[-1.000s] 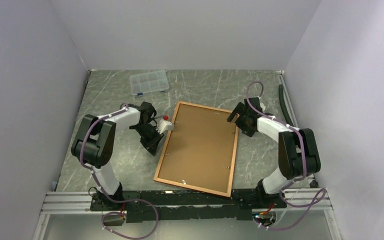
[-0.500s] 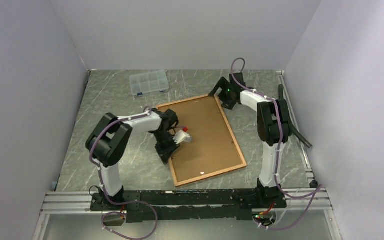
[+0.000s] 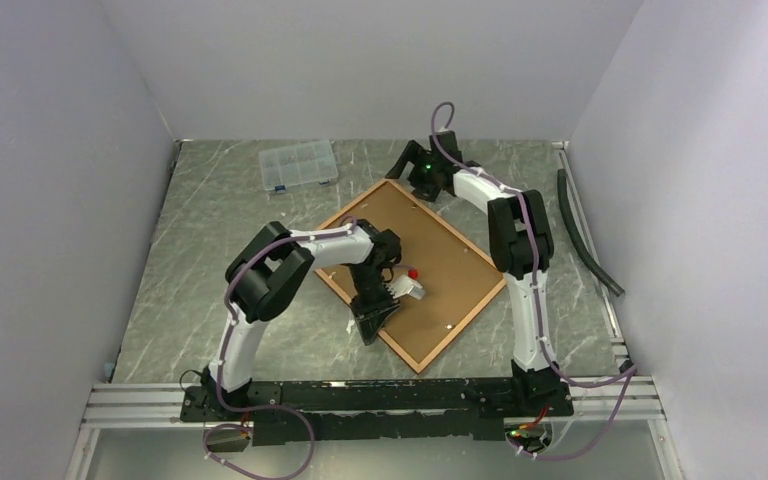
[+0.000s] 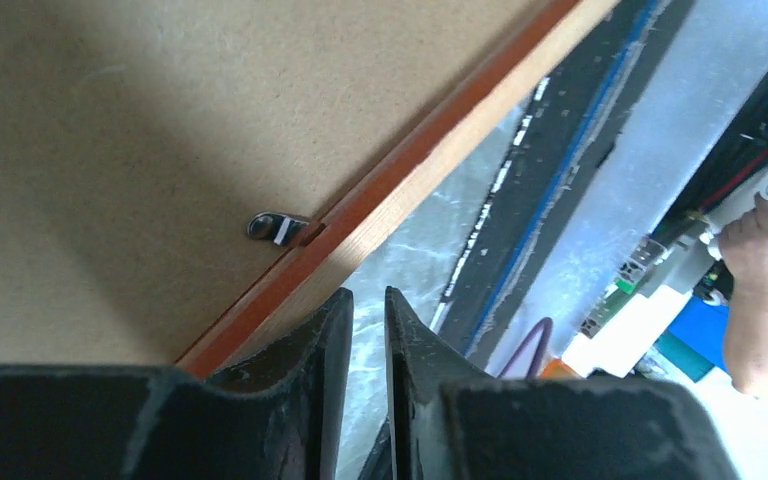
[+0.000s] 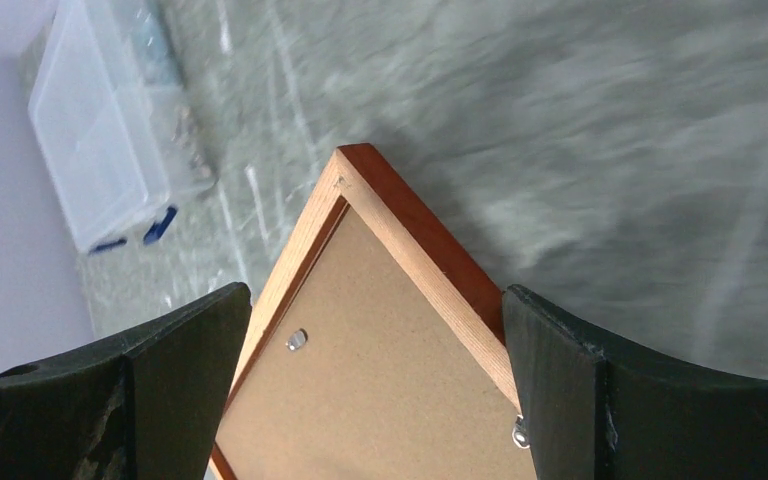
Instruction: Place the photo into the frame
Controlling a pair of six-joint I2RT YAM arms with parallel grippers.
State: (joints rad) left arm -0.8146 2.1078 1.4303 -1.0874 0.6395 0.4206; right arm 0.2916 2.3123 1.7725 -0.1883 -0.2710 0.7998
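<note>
The left arm (image 3: 282, 262) rises from its base, folds at the elbow and reaches inward, wrist bent down. The left gripper (image 3: 368, 328) points toward the near edge, its fingers (image 4: 325, 335) drawn almost together, only a thin slit between. The right arm (image 3: 520, 235) stretches far forward and leans left, with the right gripper (image 3: 400, 172) spread wide

Frame (image 5: 415, 240) — smooth reddish wood; backing board (image 5: 360, 350) — matt brown fibreboard.

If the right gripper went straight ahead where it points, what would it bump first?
Most likely the frame: its corner lies between the open fingers of the right gripper. Depth is unclear.
</note>
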